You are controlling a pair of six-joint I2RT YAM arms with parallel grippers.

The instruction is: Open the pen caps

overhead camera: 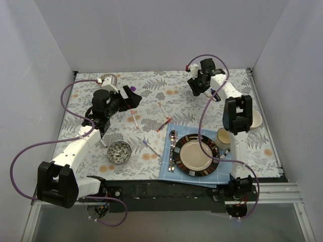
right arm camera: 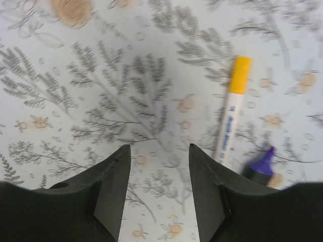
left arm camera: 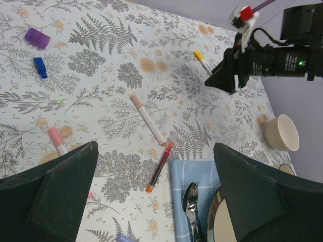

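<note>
My left gripper (overhead camera: 132,100) is open and empty, held above the floral table; in its wrist view (left arm camera: 155,151) the jaws stand wide apart. Below it lie a red pen (left arm camera: 160,167), a white pen with a peach end (left arm camera: 147,118) and a pink-capped pen (left arm camera: 56,140). A loose purple cap (left arm camera: 37,38) and a blue cap (left arm camera: 40,67) lie at the far left. My right gripper (overhead camera: 195,89) is open and empty (right arm camera: 159,148), low over the table. A yellow-capped pen (right arm camera: 232,113) lies just to its right, beside a dark purple marker's tip (right arm camera: 262,164).
A blue napkin (overhead camera: 167,174) holds a dark-rimmed plate (overhead camera: 196,138) and a spoon and fork (overhead camera: 173,151). A patterned bowl (overhead camera: 119,152) sits front left and a metal tin (overhead camera: 108,79) back left. A cup (overhead camera: 223,136) and a cream bowl (left arm camera: 281,132) sit at the right.
</note>
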